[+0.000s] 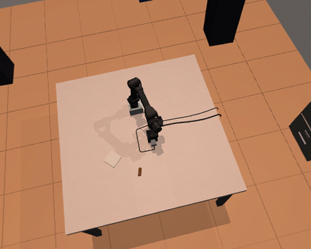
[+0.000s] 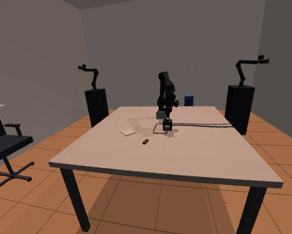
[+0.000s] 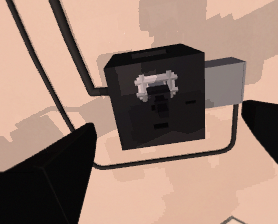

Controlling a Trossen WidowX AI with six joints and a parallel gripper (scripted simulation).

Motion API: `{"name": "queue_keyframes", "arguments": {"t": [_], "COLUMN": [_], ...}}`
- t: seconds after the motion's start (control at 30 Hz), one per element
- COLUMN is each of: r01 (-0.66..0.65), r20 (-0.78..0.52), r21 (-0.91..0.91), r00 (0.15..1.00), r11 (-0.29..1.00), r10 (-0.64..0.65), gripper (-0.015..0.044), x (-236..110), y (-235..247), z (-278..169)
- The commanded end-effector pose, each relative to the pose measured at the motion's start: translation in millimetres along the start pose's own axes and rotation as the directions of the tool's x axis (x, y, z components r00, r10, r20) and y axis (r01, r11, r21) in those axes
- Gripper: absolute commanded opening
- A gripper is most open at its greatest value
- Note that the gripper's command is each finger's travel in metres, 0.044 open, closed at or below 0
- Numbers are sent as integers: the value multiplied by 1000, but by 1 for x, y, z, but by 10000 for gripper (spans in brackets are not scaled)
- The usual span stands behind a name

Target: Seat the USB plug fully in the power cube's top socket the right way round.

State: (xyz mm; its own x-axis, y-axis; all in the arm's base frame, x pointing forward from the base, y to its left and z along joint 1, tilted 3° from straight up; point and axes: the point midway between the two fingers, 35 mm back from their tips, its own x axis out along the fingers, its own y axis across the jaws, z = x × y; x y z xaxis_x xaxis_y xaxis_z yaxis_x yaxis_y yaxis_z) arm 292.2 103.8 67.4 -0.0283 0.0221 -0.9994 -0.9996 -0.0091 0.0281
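Observation:
The black power cube (image 3: 157, 114) (image 2: 167, 126) stands on the table, and I look straight down on its top in the wrist view. A pale grey USB plug (image 3: 156, 85) sits in a socket near the far edge of that top face. A grey block (image 3: 225, 82) is fixed to the cube's right side. My gripper (image 3: 167, 118) (image 2: 168, 117) (image 1: 153, 139) is open and empty. It hangs directly above the cube, one finger on each side, apart from it. In the top view the arm hides most of the cube.
Two black cables (image 1: 191, 116) (image 2: 201, 125) run from the cube to the table's right edge, and one cable (image 3: 165, 159) loops around the cube. A white card (image 1: 112, 159) (image 2: 128, 132) and a small brown block (image 1: 140, 172) (image 2: 145, 141) lie nearer the front. The arm's base (image 1: 136, 111) stands behind the cube.

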Motion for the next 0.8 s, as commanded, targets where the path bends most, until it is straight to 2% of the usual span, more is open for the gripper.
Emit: {"name": "queue_keyframes", "arguments": {"t": [0.0, 0.33, 0.77], "r01": [-5, -5, -2], "r20": [4, 4, -1], "r21": [-5, -5, -1], "r00": [1000, 1000, 1000], "r11": [1000, 1000, 1000], "r10": [5, 5, 2], "gripper": [440, 440, 99], "x": [5, 12, 10], "y": [1, 1, 0], "z": [1, 1, 0]}}
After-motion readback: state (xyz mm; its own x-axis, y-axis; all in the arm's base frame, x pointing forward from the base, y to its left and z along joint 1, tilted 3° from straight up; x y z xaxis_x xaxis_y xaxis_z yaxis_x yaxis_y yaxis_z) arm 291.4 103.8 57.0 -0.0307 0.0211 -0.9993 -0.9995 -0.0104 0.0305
